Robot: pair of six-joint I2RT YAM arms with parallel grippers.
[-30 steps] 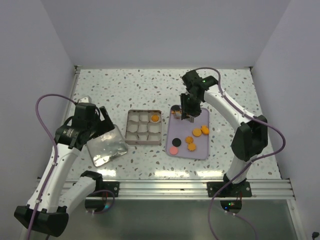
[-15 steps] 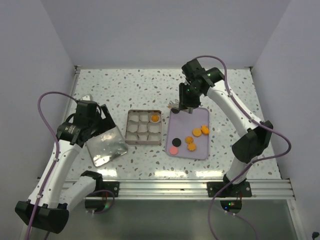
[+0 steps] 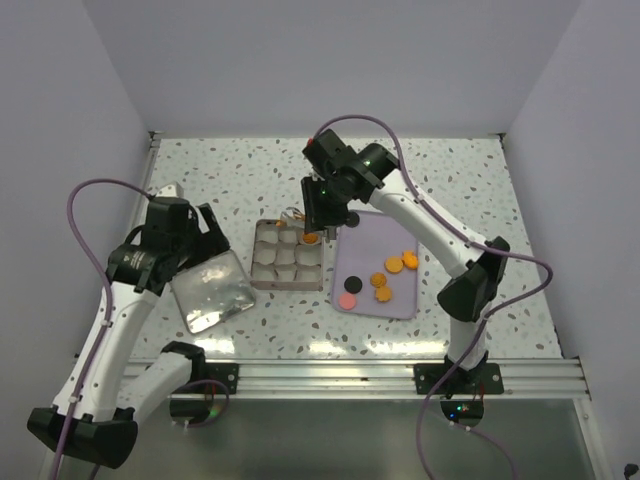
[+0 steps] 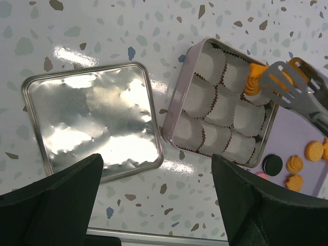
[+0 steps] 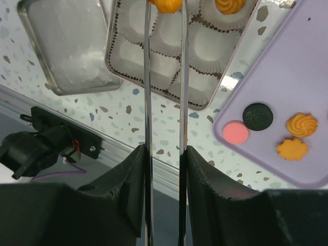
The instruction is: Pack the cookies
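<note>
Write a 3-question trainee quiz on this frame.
1. True or false: the lid lies beside the tin, not on it.
2. The tongs in the right gripper hold: A nothing, B an orange cookie, C the lid.
3. Fill in: the left gripper is ___ (open/shut).
Key: 1 true; 2 B; 3 open.
</note>
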